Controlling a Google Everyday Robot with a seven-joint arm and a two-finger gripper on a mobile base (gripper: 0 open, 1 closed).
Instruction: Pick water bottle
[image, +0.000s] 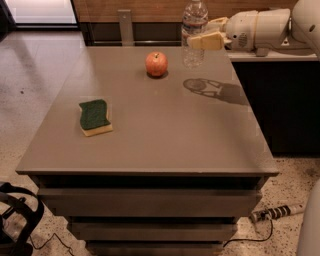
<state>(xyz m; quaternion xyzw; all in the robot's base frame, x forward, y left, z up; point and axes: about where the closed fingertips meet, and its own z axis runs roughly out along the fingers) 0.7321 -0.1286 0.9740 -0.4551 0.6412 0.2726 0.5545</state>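
Nearest, at the lower left, dark bag straps (17, 215) lie on the speckled floor, and at the lower right a power strip (275, 212) with its cord rests beside the cabinet. The cabinet's drawer fronts (150, 202) stack under a grey worktop (165, 135).

On the worktop's left part lies a sponge (94, 117), green side up over a yellow base. Farther back, near the middle, a red apple (156, 64) sits in its own small shadow.

Just right of the apple and farther back is the bottle (193, 52), at the worktop's far right. It stands upright, long axis vertical, neck up, and its top runs out at the upper edge of the view. A narrow label band rings its upper body. Its base seems to hang clear of the surface: the bottle's shadow (200, 85) lies apart from it, nearer on the worktop, joined to the shadow of the fingers.

The hand (200, 32) reaches in from the right at bottle height, its pale fingers (207, 41) closed around the bottle's middle, one on the near side and one behind. The white arm (260, 27) stretches away to the right, above a dark counter.
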